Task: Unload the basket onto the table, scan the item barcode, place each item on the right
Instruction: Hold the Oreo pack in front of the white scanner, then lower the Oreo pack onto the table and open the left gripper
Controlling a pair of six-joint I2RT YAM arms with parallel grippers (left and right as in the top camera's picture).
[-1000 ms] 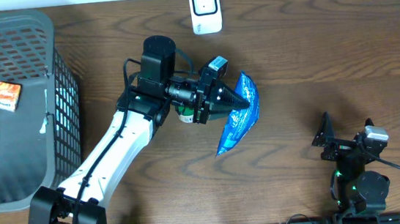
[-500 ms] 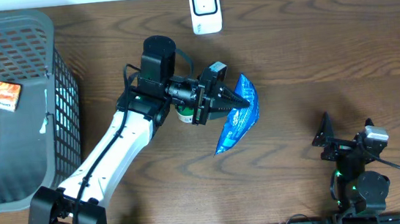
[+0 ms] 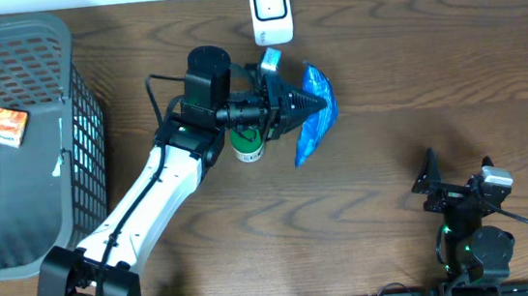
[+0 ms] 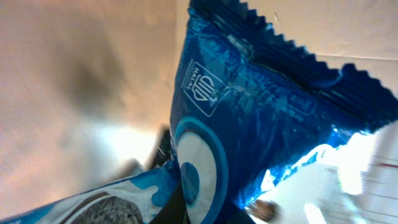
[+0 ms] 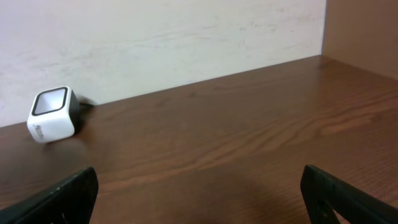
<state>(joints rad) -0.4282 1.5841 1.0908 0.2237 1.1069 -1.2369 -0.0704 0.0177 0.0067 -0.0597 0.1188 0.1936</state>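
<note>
Left gripper (image 3: 290, 113) clamped on blue packet (image 3: 316, 104), fingertips hidden from me. Packet edge seemingly near scanner (image 3: 270, 12). Right gripper (image 5: 199, 190) spread wide, bare table (image 3: 432, 73) around.

Glossy foil packet (image 3: 317, 109), wood-grain table (image 3: 431, 64), grey plastic basket (image 3: 11, 41).

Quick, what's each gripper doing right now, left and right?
Left gripper: closed, holding the blue snack packet.
Right gripper: open, holding nothing.
</note>
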